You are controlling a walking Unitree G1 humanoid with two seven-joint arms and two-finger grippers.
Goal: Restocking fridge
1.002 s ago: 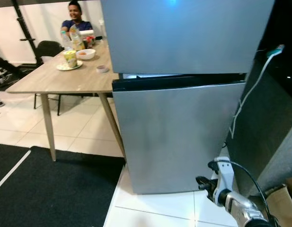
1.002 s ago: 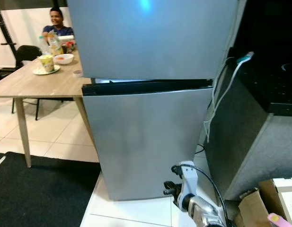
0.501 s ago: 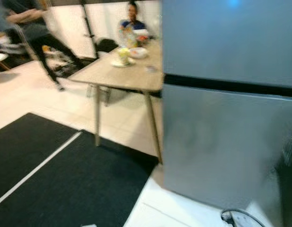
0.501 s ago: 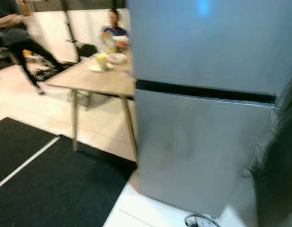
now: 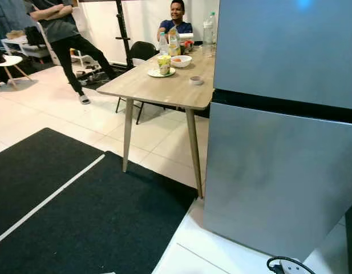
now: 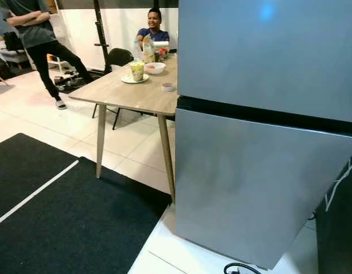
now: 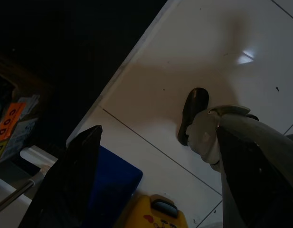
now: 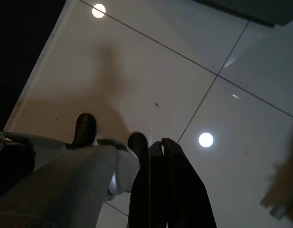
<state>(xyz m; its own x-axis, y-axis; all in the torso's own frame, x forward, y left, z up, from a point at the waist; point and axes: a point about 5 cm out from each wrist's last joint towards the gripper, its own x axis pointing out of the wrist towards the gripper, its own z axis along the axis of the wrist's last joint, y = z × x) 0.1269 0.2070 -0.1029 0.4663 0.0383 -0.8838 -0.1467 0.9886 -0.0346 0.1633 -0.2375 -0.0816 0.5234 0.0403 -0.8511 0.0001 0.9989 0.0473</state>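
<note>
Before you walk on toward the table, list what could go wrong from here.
1. A black cable loops out from my right arm by the fridge; it might snag.
2. A person stands with legs spread near the table, possibly in the path.
3. The fridge doors are shut, so restocking cannot start yet.

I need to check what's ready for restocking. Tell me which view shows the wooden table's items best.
The left eye view: the wooden table sits nearer the middle, with bottles, a white bowl and a plate well separated. The right eye view shows the same items pushed closer to the fridge edge. Both wrist views show floor tiles instead.
</note>
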